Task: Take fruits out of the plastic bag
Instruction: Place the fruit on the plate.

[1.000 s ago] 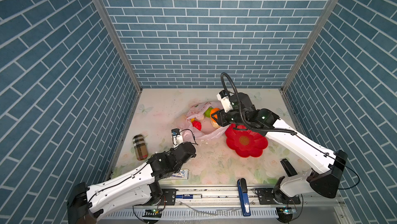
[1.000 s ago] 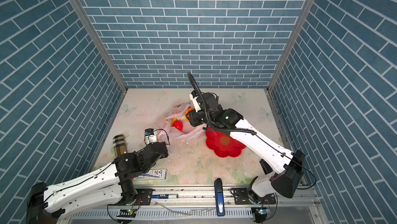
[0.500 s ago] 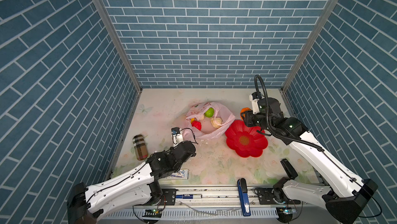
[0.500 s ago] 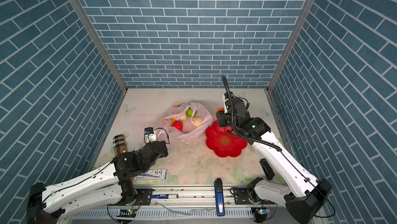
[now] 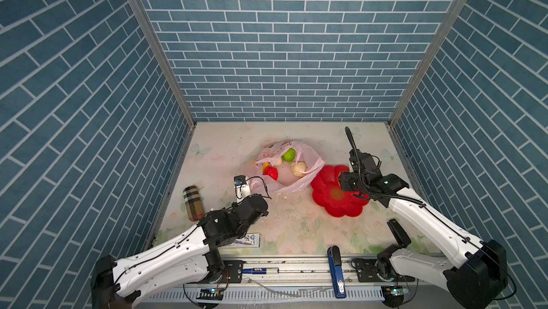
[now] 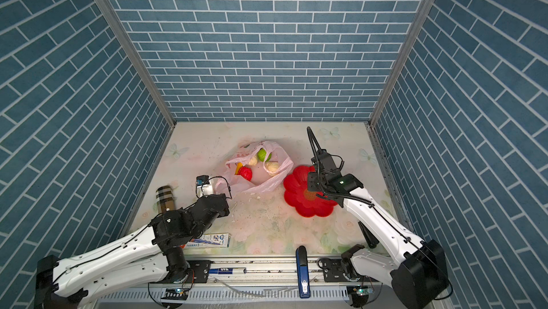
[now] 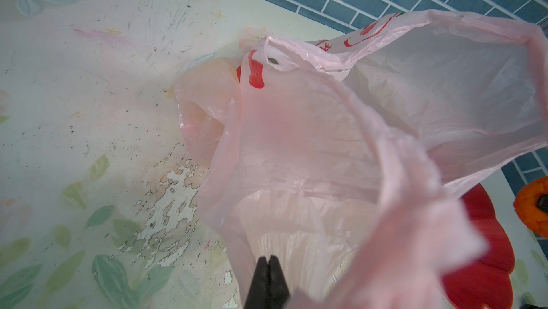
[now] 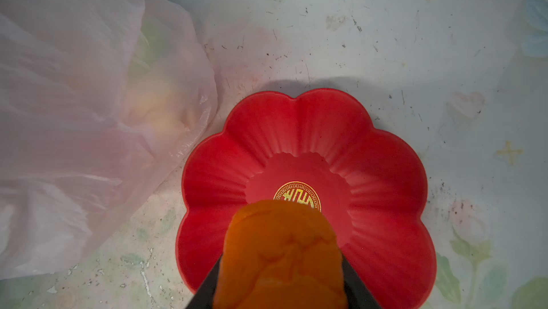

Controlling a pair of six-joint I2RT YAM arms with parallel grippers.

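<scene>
The pale-pink plastic bag (image 5: pixel 299 180) lies open mid-table, and my left gripper (image 7: pixel 269 260) is shut on a fold of its near-left edge. Inside it show a green ball (image 5: pixel 288 155), a red fruit (image 5: pixel 271 173), two beige ones (image 5: pixel 298 168) and a bit of yellow. My right gripper (image 8: pixel 280 263) is shut on the orange fruit (image 8: pixel 281 242), which hangs just above the middle of the red flower-shaped plate (image 8: pixel 385 174). That plate (image 5: pixel 335 212) sits right of the bag, touching it. The orange fruit (image 7: pixel 532 212) also shows in the left wrist view.
A plaid cylinder (image 5: pixel 193 203) lies by the left wall. A small printed carton (image 5: pixel 249 239) rests near the front edge under my left arm. A black object (image 5: pixel 398 232) lies at the front right, and a blue tool (image 5: pixel 336 269) on the front rail. Brick walls enclose three sides.
My right gripper carried the orange fruit out of the bag's mouth, swung right to the plate, and now holds it over the plate's middle. The left arm has not moved.
</scene>
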